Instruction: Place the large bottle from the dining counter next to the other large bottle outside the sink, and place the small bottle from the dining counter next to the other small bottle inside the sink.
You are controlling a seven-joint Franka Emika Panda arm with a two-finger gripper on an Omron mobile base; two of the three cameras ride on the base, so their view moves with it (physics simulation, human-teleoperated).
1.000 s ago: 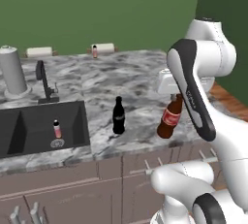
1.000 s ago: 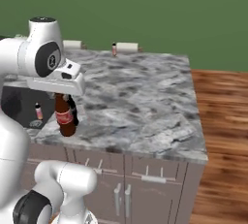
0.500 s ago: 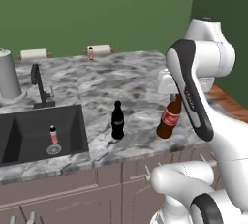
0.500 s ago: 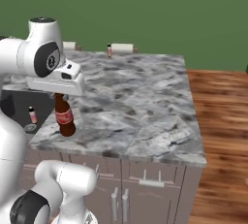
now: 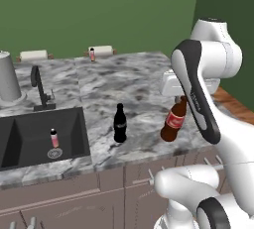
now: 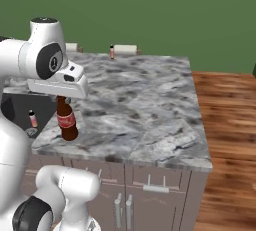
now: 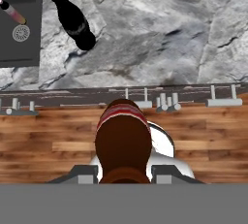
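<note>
I am holding the large bottle (image 5: 174,122) by its neck with the fingers (image 7: 124,173) clamped on the glass just below the cap; the body is hanging tilted, its base swinging toward the near edge of the desk (image 5: 134,82) and, in the left base view, hovering just above the front lip. The other large bottle (image 5: 119,123) is standing upright on the desk at about 9 o'clock from the held one, just beside the sink (image 5: 30,136), and in the hand view it is lying at about 11 o'clock. One small pink bottle (image 5: 54,137) is standing inside the basin near the drain; the small bottle (image 5: 92,54) for the later step is waiting at the far edge of the desk, at 12 o'clock, by two pale paper towel rolls. I am judging the held bottle as rigid, smooth, fairly heavy and breakable: a neck grip lets the weight pendulum, so I am planning slow travel and a level set-down. The slim neck is the right place to hold, since the shoulder below stops slippage. Clearance beside the dark bottle is close, so tipping it is the main risk.
</note>
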